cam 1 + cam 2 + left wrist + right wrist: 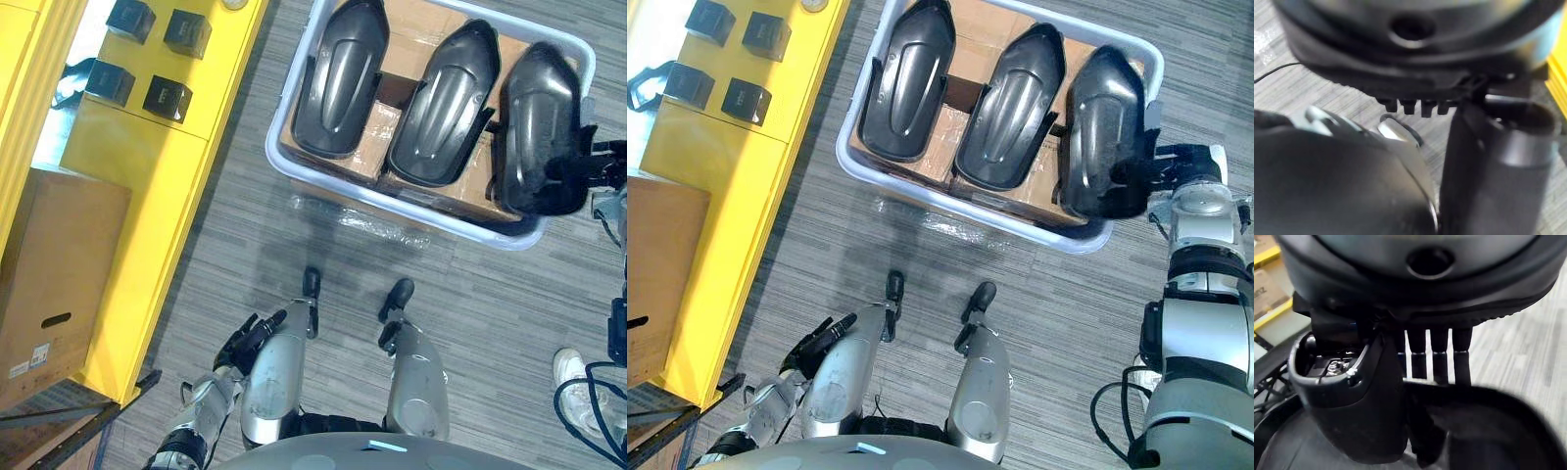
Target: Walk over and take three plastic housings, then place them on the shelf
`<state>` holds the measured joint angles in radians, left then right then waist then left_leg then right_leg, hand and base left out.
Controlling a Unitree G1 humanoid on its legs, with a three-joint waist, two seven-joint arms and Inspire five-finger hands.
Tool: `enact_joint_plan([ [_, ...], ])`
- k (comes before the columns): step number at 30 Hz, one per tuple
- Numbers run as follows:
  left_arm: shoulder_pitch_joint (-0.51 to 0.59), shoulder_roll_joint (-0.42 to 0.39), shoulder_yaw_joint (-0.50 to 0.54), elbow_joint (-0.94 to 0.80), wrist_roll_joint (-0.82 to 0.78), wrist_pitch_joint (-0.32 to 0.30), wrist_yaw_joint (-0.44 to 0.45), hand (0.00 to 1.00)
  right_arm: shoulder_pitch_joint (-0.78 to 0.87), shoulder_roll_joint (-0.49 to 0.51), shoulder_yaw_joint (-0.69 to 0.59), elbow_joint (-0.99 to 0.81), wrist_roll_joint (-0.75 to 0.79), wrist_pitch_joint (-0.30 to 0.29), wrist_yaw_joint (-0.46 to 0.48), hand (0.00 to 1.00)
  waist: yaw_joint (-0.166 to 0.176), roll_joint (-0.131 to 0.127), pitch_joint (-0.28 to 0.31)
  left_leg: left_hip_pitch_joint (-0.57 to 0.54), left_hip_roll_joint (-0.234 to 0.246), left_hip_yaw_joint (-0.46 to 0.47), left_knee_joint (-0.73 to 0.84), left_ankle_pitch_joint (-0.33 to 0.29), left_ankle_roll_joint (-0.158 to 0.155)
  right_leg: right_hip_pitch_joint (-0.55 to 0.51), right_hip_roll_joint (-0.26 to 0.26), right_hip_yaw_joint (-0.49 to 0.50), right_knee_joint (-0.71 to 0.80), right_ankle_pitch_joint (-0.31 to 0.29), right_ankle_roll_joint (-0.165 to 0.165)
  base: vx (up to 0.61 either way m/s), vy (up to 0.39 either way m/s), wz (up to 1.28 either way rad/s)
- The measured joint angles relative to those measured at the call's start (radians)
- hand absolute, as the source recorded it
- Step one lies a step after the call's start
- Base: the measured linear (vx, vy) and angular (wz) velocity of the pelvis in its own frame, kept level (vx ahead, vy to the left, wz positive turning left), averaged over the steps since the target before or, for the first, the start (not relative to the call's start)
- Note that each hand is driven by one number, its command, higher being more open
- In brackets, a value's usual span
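While hanging low at the lower left of the eye views, kept out of the work: left hand (257, 333), fingers loosely straight, carrying nothing, presumably held in reserve for a later pick. Higher in frame, on the grey floor (470, 313), a crumpled strip of clear film (362, 220) just below the bin.

Across the upper right, pale bin (275, 155) lined with cardboard (980, 39), likely to cushion and level the load. Lying in it side by side, lengthwise, hollow sides up: left housing (906, 83), middle housing (1004, 103), right housing (1102, 117). None on the shelf yet. Packed in a row so as to leave each rim reachable from the bin's edge.

Clamped on the right housing's outer rim: right hand (1161, 166), thumb inside the shell and fingers outside in the wrist view, seemingly a pinch across the thin wall, though hard to judge how firm amid dark on dark. Sensible pick, being the housing nearest that arm.

At upper left, yellow shelf (186, 196) bearing small black boxes (168, 98), with a cardboard box (59, 274) at the left edge. Bare yellow beside the boxes probably meant for the housings.
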<state>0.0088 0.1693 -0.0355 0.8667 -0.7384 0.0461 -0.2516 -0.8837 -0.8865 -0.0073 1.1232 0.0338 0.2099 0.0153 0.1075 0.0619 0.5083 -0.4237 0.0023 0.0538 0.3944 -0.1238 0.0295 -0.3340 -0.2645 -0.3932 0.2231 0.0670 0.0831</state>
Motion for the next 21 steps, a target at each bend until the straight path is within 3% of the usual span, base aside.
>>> enact_joint_plan([
  [6, 0.004, -0.003, 0.004, -0.024, 0.002, 0.002, 0.000, 1.00, 0.067, 0.050, -0.090, -0.057, 0.013, -0.001, 0.014, 0.00, -0.005, -0.009, 0.000, 0.087, 0.004, 0.006, -0.054, 0.002, -0.006, 0.079, 0.012, 0.006, -0.039, 0.001, 0.001, -0.01, 0.001, -0.01],
  [10, 0.024, 0.002, 0.031, -0.041, 0.004, 0.008, 0.001, 1.00, 0.167, 0.101, -0.128, -0.091, -0.013, 0.003, -0.005, 0.00, -0.010, -0.057, -0.020, 0.127, 0.007, 0.003, -0.094, 0.016, -0.020, 0.118, 0.024, -0.003, -0.071, 0.003, 0.001, 0.03, -0.010, 0.05],
  [14, 0.057, 0.020, 0.056, -0.031, 0.067, 0.024, 0.003, 1.00, 0.295, 0.160, -0.151, -0.178, -0.031, 0.007, -0.035, 0.00, -0.033, -0.102, -0.084, 0.181, 0.003, 0.014, -0.140, 0.022, -0.022, 0.155, 0.026, 0.002, -0.105, 0.008, 0.003, 0.10, 0.008, -0.07],
  [16, 0.074, 0.021, 0.068, -0.032, 0.082, 0.023, 0.001, 1.00, 0.353, 0.167, -0.165, -0.233, -0.060, 0.012, -0.055, 0.00, -0.041, -0.111, -0.099, 0.222, -0.003, 0.022, -0.164, 0.024, -0.021, 0.193, 0.026, 0.008, -0.132, 0.015, 0.010, 0.10, 0.035, -0.13],
  [18, 0.113, 0.018, 0.080, -0.030, 0.101, 0.022, 0.001, 1.00, 0.425, 0.197, -0.202, -0.322, -0.066, 0.016, -0.103, 0.00, -0.065, -0.126, -0.172, 0.244, -0.012, 0.030, -0.203, 0.029, -0.018, 0.205, 0.026, 0.014, -0.171, 0.034, 0.009, 0.08, 0.045, -0.13],
  [21, 0.139, 0.013, 0.088, -0.042, 0.116, 0.020, -0.002, 1.00, 0.493, 0.228, -0.258, -0.454, -0.070, 0.012, -0.173, 0.00, -0.086, -0.132, -0.209, 0.284, -0.022, 0.037, -0.236, 0.038, -0.017, 0.244, 0.024, 0.019, -0.211, 0.051, 0.015, 0.07, 0.036, -0.09],
])
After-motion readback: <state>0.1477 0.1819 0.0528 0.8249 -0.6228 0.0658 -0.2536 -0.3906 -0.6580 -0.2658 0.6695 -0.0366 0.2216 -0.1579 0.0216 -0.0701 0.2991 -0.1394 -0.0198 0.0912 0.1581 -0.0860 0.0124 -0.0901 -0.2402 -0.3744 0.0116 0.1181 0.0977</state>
